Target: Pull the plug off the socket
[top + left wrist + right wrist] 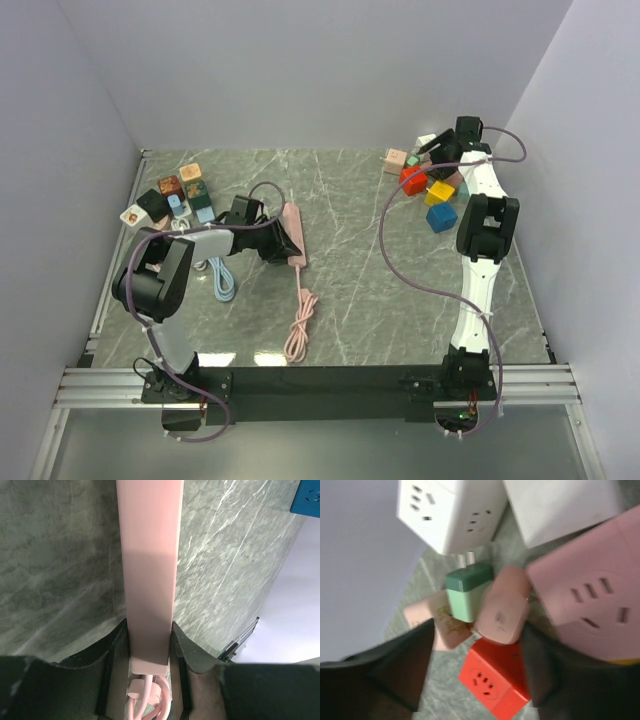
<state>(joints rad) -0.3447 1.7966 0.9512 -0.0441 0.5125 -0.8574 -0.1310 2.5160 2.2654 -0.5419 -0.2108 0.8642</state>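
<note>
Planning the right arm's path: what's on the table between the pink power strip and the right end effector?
Bare table, then a peach cube and a red cube near the right end effector, with a purple cable looping across. The top view shows it.

The right tool [477, 632] is hanging over a cluster of sockets, its dark fingers [390, 680] standing apart. Between them a pink plug [502, 605] is lying just beside a green plug [467, 597], whose prongs are pointing toward a white cube [445, 510] above. A red cube [495, 680] is sitting below, a pink cube [595, 605] at right. Grey wall [427, 575] is showing at left.
</note>
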